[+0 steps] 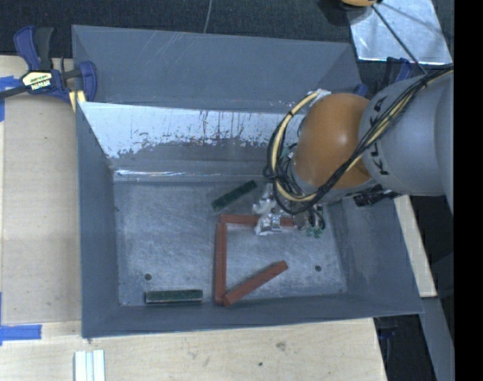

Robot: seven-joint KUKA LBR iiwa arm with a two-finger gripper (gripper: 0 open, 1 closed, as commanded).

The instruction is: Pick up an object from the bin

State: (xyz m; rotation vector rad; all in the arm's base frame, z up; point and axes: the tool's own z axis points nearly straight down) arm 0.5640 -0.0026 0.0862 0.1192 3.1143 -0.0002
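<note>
My gripper (266, 217) reaches into the bin's right half, its metal fingertips down at a short red-brown stick (243, 223) that lies across the floor under them. A longer red-brown stick (220, 260) runs down from that one's left end. Another red-brown stick (255, 282) slants up to the right from the bottom. A dark green stick (234, 194) lies tilted just left of the gripper, near the back wall.
A second dark green stick (174, 296) lies flat along the bin's front wall at the lower left. The arm with its orange cover and cables hangs over the bin's right side.
</note>
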